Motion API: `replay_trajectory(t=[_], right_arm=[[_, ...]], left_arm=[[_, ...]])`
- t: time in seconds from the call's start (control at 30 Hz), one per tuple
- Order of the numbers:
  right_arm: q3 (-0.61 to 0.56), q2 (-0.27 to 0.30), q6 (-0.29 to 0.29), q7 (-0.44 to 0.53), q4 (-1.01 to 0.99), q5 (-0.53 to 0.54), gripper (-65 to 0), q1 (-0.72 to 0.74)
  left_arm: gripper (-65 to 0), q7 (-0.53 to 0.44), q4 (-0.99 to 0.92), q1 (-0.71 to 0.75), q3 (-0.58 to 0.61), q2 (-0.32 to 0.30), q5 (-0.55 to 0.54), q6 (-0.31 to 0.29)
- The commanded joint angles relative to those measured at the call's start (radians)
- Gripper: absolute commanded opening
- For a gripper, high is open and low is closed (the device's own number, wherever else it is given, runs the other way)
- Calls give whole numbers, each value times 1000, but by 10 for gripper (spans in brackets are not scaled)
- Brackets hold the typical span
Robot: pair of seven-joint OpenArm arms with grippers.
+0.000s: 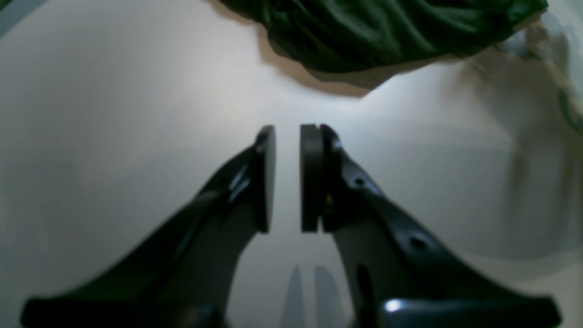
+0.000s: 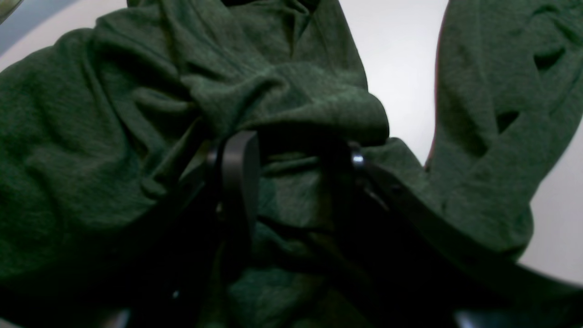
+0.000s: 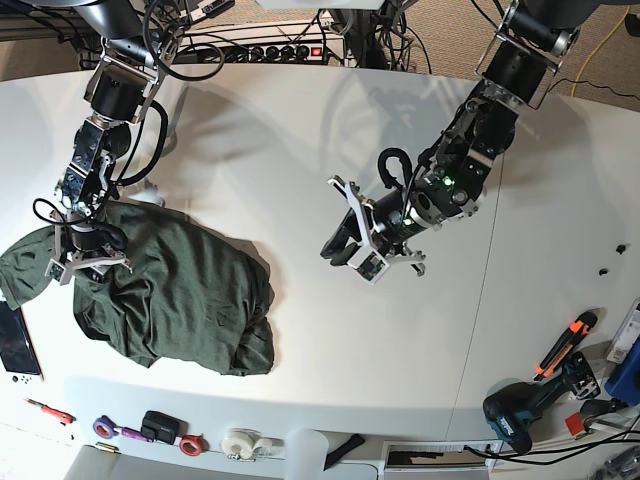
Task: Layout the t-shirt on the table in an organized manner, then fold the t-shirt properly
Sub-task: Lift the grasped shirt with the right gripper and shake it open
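The dark olive-green t-shirt (image 3: pixel 180 290) lies crumpled in a heap at the left of the white table (image 3: pixel 330 130). My right gripper (image 3: pixel 88 262) points down into the heap's left end. In the right wrist view its jaws (image 2: pixel 296 155) stand apart, pressed into the wrinkled t-shirt (image 2: pixel 114 114), with a fold just beyond the tips. My left gripper (image 3: pixel 338 243) hovers over bare table right of the shirt. Its pads (image 1: pixel 288 132) are a narrow gap apart with nothing between them, and the t-shirt's edge (image 1: pixel 378 32) lies ahead of it.
Along the front edge lie a phone (image 3: pixel 18 340), tape rolls (image 3: pixel 240 442), a cordless drill (image 3: pixel 520 410) and an orange-handled tool (image 3: pixel 565 345). A power strip (image 3: pixel 280 50) and cables sit at the back. A thin seam (image 3: pixel 480 320) crosses the table at right.
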Motion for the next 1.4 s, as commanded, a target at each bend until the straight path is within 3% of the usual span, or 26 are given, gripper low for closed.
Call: replay_trajectory(t=[0.0, 0.13, 0.4, 0.57, 0.63, 0.7, 0.73, 1.1, 1.27, 1.33, 1.37], right_arm=[[2, 16, 6, 33, 15, 9, -400, 26], [2, 16, 6, 38, 15, 9, -367, 26], [2, 11, 6, 187, 15, -58, -364, 26], [2, 10, 6, 177, 15, -27, -200, 31], [2, 5, -20, 196, 15, -16, -197, 34], [2, -6, -96, 202, 15, -16, -197, 43], [2, -11, -105, 202, 14, -16, -197, 48], [2, -50, -107, 165, -12, -21, -197, 76], [2, -50, -104, 232, -109, -21, -198, 76], [2, -50, -96, 261, -117, -23, -218, 75], [2, -50, -79, 271, -117, -28, -260, 76]], left_arm=[[-540, -26, 17, -19, -5, 0, -7, -3], [-540, -26, 17, -19, -5, 0, -7, -3], [-540, -26, 17, -19, -5, 0, -6, -3], [-540, -26, 17, -19, -5, 0, -7, -4], [-540, -26, 17, -19, -5, 0, -7, -4], [-540, -26, 17, -19, -5, 0, -7, -4], [-540, -26, 17, -19, -5, 0, -7, -4], [-540, -26, 17, -19, -5, 0, -7, -4], [-540, -26, 17, -19, -5, 0, -7, -4], [-540, -26, 17, -19, -5, 0, -7, -4], [-540, -26, 17, -19, -5, 0, -7, -3]])
